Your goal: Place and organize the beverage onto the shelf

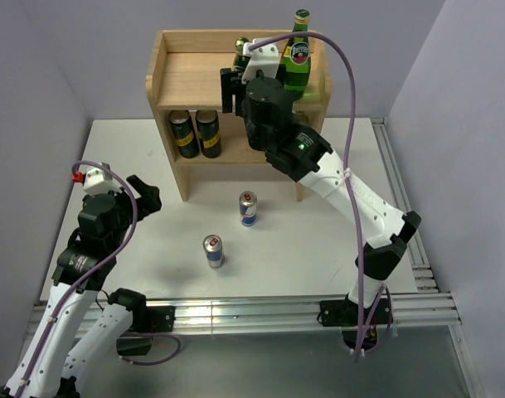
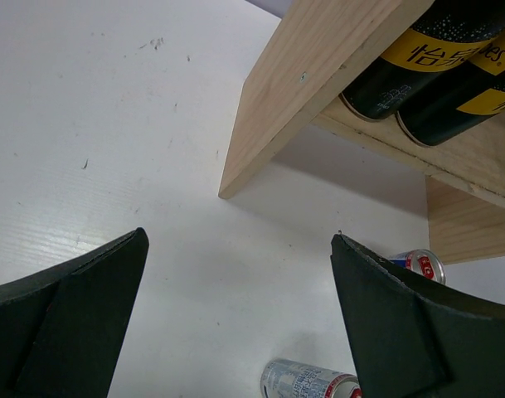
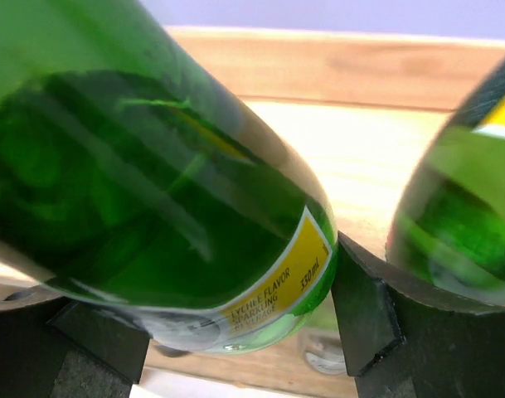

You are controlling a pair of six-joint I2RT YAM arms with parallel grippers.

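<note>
My right gripper [image 1: 235, 73] is shut on a green glass bottle [image 3: 177, 207], holding it tilted over the top tier of the wooden shelf [image 1: 186, 75]. The bottle's top [image 1: 241, 45] shows above the wrist. A second green bottle [image 1: 298, 56] with a gold cap stands upright on the top tier just to the right [image 3: 459, 224]. Two black-and-gold cans [image 1: 195, 133] stand on the lower tier [image 2: 434, 75]. Two blue-and-silver cans stand on the table, one [image 1: 248, 209] before the shelf, one [image 1: 213, 250] nearer. My left gripper [image 1: 144, 196] is open and holds nothing [image 2: 240, 249], left of the cans.
The shelf's left side panel [image 2: 310, 91] stands ahead of my left gripper. Both slim cans [image 2: 418, 264] [image 2: 306, 383] show low on the right in the left wrist view. A metal rail [image 1: 401, 191] runs along the table's right and near edges.
</note>
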